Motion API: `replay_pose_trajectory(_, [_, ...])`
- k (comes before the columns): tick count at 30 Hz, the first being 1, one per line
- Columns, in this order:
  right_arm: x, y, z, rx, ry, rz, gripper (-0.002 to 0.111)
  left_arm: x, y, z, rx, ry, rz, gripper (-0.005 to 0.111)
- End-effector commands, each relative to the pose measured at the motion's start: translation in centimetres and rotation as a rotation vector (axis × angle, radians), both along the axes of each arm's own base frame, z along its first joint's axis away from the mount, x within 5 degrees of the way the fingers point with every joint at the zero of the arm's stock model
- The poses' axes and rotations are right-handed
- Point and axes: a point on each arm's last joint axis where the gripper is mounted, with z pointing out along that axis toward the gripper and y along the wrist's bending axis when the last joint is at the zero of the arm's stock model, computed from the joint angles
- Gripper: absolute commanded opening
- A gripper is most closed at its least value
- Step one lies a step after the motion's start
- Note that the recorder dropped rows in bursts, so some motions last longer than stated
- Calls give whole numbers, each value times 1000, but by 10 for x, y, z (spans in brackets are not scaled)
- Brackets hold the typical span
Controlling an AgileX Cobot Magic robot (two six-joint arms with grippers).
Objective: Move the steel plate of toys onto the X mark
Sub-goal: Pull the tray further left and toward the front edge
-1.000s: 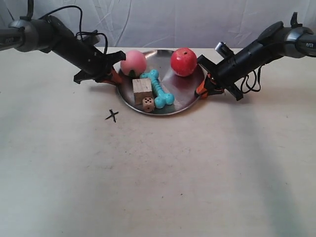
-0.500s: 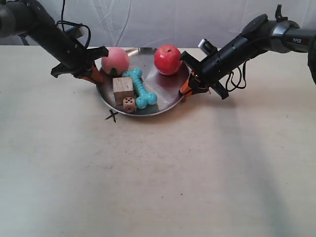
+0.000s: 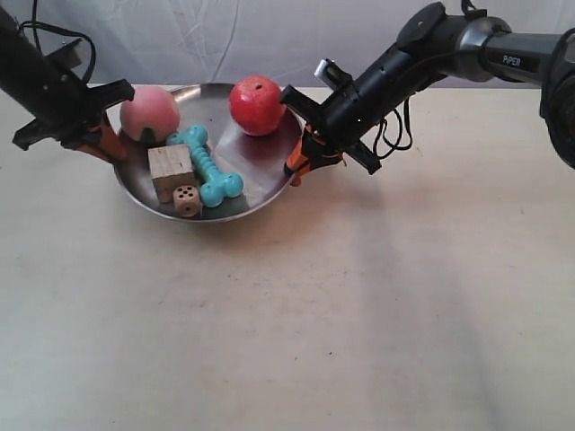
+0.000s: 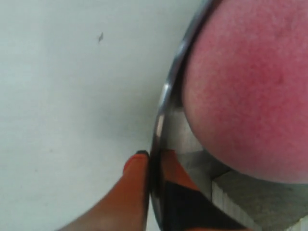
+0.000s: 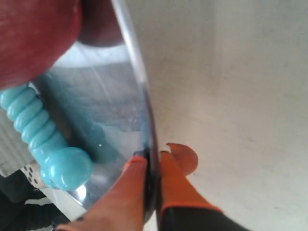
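The steel plate [image 3: 260,166] hangs between both grippers and casts a shadow under its front rim. It carries the pink peach [image 3: 149,112], red apple [image 3: 257,105], turquoise dog-bone [image 3: 205,164], wooden cube [image 3: 171,169] and die [image 3: 187,200]. My left gripper [image 3: 106,144] is shut on the rim beside the peach; its orange fingers [image 4: 137,183] pinch the plate's rim [image 4: 166,106] next to the peach [image 4: 245,86]. My right gripper [image 3: 298,164] is shut on the opposite rim [image 5: 139,82], near the apple [image 5: 33,33] and dog-bone [image 5: 43,139]. The X mark does not show.
A white cloth backdrop [image 3: 269,36] hangs behind the beige table [image 3: 359,314]. The right arm's black cable [image 3: 391,135] dangles beside its wrist.
Both arms have carried the plate with its toys toward the exterior view's left. The X mark, visible in front of the plate before, is now covered by it.
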Motion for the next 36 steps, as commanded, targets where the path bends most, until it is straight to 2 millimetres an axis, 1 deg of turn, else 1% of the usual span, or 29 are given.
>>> replay_pose_trajectory(1, [-11, 28, 18, -9, -32, 65, -1, -25, -2, 15, -34, 11, -9, 0])
replay_pose_trajectory(4, [-18, 40, 17, -48, -35, 102, -1, -35, 2, 7, 18, 36, -24, 0])
replay_pose_trajectory(7, [-22, 46, 13, -117, -41, 140, -1, -44, 3, -7, 41, 74, -24, 0])
replay_pose_trajectory(10, [-24, 45, 9, -196, -47, 162, -1, -51, 5, -21, 58, 95, -11, 0])
replay_pose_trajectory(13, [-24, 45, 7, -201, -41, 160, -1, -56, 7, -30, 87, 101, -9, 0])
replay_pose_trajectory(16, [-24, 45, 2, -207, -32, 162, -1, -57, 9, -35, 111, 85, -2, 0])
replay_pose_trajectory(25, [-23, 45, -30, -227, 62, 132, -1, -54, 10, -47, 115, 70, -7, 0])
replay_pose_trajectory(29, [-23, 45, -35, -228, 73, 133, -1, -50, 10, -48, 124, 36, 6, 0])
replay_pose_trajectory(33, [-21, 45, -35, -238, 49, 121, -1, -48, 11, -48, 137, 0, -9, 0])
replay_pose_trajectory(36, [-19, 44, -38, -281, 10, 125, -1, -47, 12, -48, 144, -20, -22, 6])
